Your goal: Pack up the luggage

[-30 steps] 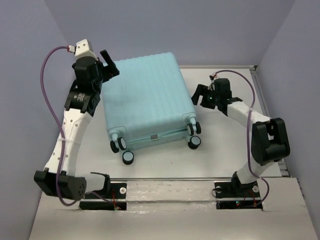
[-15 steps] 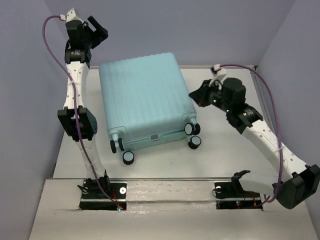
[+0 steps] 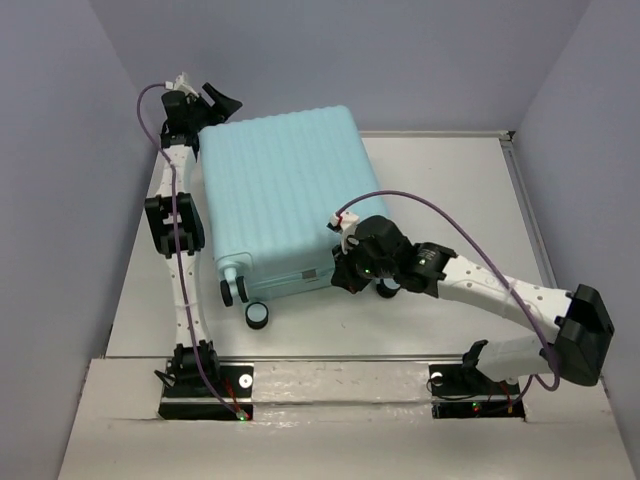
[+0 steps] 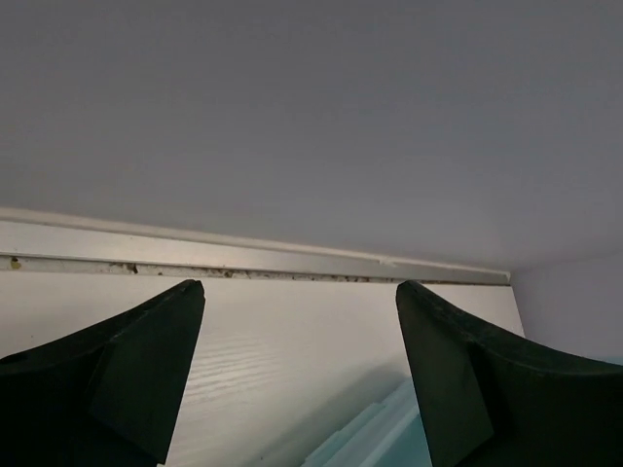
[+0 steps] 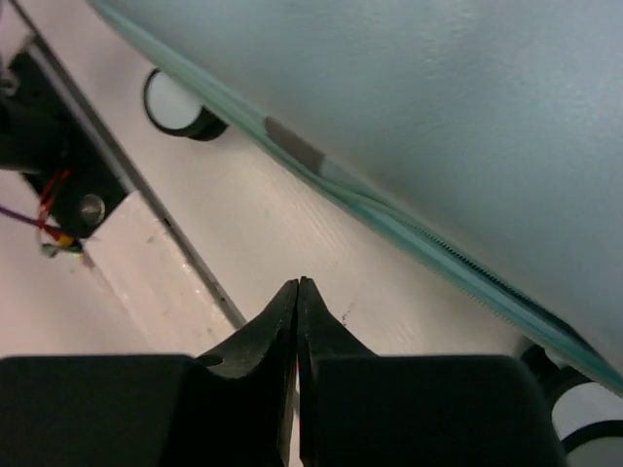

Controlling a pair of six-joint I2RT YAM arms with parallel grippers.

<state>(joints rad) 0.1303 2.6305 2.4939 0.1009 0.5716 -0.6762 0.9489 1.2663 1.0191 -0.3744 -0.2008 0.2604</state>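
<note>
Pale aqua ribbed hard-shell luggage [image 3: 283, 195], closed, lying flat, black-and-white casters [image 3: 258, 316]

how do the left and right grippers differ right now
The left gripper is open; the right gripper is shut. The left sits at the luggage's far left corner, the right at its near edge by the wheels. Both are black and hold nothing.
</note>
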